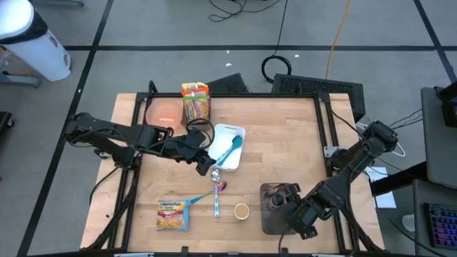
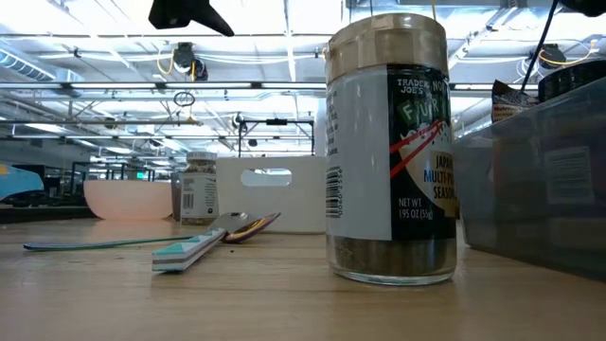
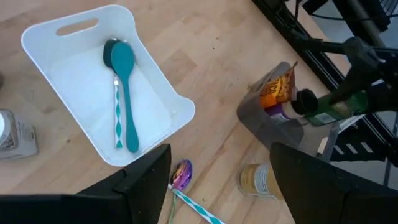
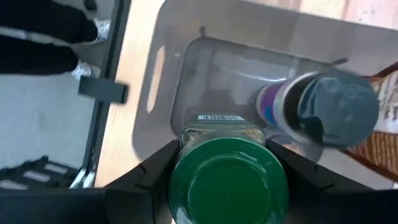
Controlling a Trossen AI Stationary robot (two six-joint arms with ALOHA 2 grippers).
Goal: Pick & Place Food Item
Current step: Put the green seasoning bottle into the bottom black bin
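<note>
My right gripper (image 4: 224,149) is shut on a green-lidded jar (image 4: 227,180) above the grey bin (image 1: 270,214) at the table's near right. Inside the bin stand a dark-lidded jar (image 4: 323,109) and a packet (image 4: 385,124). My left gripper (image 1: 203,163) hangs open and holds nothing, above the table's middle by the white tray (image 1: 230,146). In the tray lies a teal spoon (image 3: 127,93). A tan-lidded jar (image 1: 241,211) stands on the table left of the bin. My right gripper pinches the green-lidded jar between its two fingers, at opposite sides of the lid's rim (image 4: 177,177). The fingers come from above, slanting down, and lie along the jar. The jar hangs clear above the bin, its lid toward the wrist.
A small jar (image 1: 214,173) and a purple-headed spoon (image 1: 218,194) lie near the tray. A noodle packet (image 1: 172,214) lies at the near left. An orange bowl (image 1: 164,111) and another packet (image 1: 195,101) are at the far edge. Bare wood lies right of the tray.
</note>
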